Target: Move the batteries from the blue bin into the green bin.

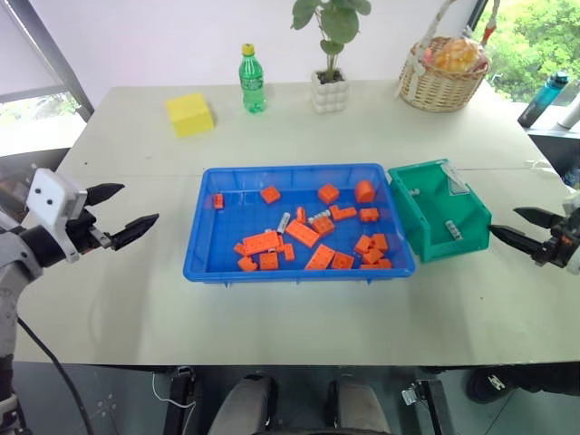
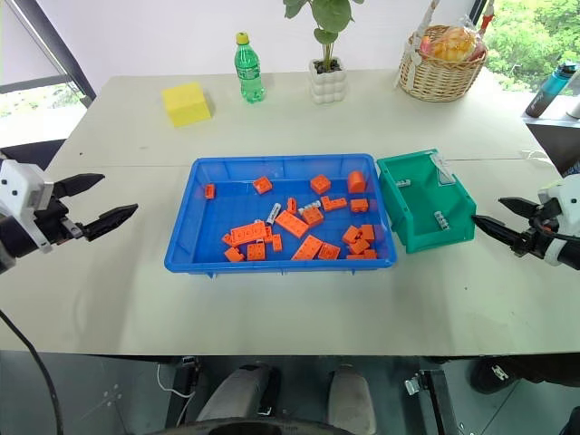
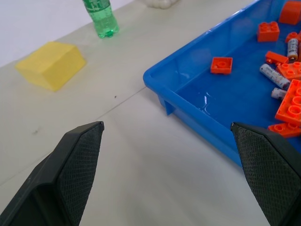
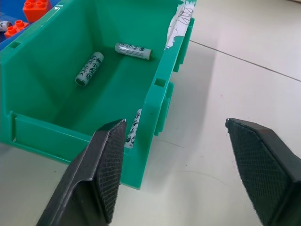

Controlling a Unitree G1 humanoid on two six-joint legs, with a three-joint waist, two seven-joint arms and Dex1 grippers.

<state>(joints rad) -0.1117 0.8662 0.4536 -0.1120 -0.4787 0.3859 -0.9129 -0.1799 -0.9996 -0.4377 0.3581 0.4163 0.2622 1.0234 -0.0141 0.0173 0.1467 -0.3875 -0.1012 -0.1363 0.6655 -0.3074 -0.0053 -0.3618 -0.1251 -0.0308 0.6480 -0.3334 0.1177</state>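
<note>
A pale table (image 1: 272, 317) is filling the middle of the frame, a white wall (image 1: 163, 36) is running behind it, and daylight is coming through windows (image 1: 535, 36) at upper right.

Pale grey-white table (image 1: 299, 308) carrying the blue bin (image 1: 201, 245) at its middle, the green bin (image 1: 462, 237) sitting just beside it, along the far edge — a yellow block (image 1: 189, 114), green bottle (image 1: 252, 82), potted plant (image 1: 330, 89), wicker basket (image 1: 442, 89).
</note>
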